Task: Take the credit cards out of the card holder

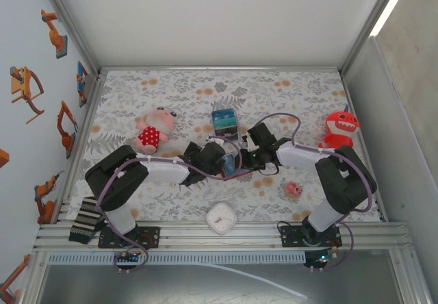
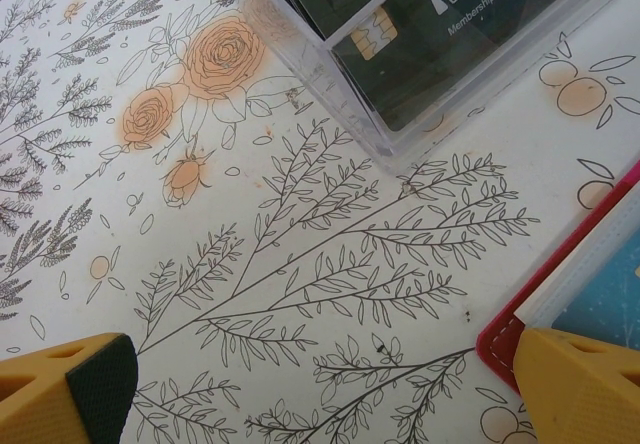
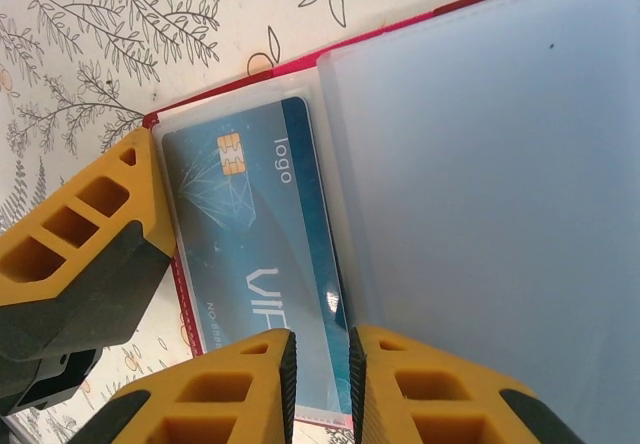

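The card holder [image 3: 480,164] lies open on the floral cloth, red rim around blue-grey pockets. One teal-blue credit card [image 3: 250,254], with a gold chip, sits in the clear left pocket. My right gripper [image 3: 320,349] hovers just over the card's right edge, jaws a narrow gap apart with nothing clamped between them. My left gripper [image 2: 325,384] is wide open: one of its fingers [image 2: 575,389] rests on the holder's red corner [image 2: 505,334], the other over bare cloth. From above, both grippers meet at the holder [image 1: 230,167] mid-table.
A clear plastic box [image 2: 420,54] of dark cards stands just beyond the holder, also visible from above [image 1: 224,122]. A pink plush [image 1: 154,131], a red shark toy [image 1: 339,129], a small pink toy [image 1: 294,190], a white clock [image 1: 222,218] and a striped sock [image 1: 85,218] lie around.
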Motion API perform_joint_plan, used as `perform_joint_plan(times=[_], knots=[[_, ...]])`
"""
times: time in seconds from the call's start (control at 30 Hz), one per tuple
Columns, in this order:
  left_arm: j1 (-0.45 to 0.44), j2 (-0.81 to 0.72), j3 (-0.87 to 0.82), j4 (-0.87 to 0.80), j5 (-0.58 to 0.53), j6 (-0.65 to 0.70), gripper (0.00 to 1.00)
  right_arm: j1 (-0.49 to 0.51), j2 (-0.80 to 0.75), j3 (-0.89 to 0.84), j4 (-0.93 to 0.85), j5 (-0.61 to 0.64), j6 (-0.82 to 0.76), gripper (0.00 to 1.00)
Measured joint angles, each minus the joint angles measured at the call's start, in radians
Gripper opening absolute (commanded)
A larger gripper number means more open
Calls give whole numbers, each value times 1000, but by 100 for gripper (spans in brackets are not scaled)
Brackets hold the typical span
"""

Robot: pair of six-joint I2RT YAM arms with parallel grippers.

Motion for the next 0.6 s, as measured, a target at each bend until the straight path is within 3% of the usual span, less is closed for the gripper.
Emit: perform_joint_plan(times=[0.6], knots=[[0,0,3,-1,-2,18,97,32,89,90,-51,51,-46,23]])
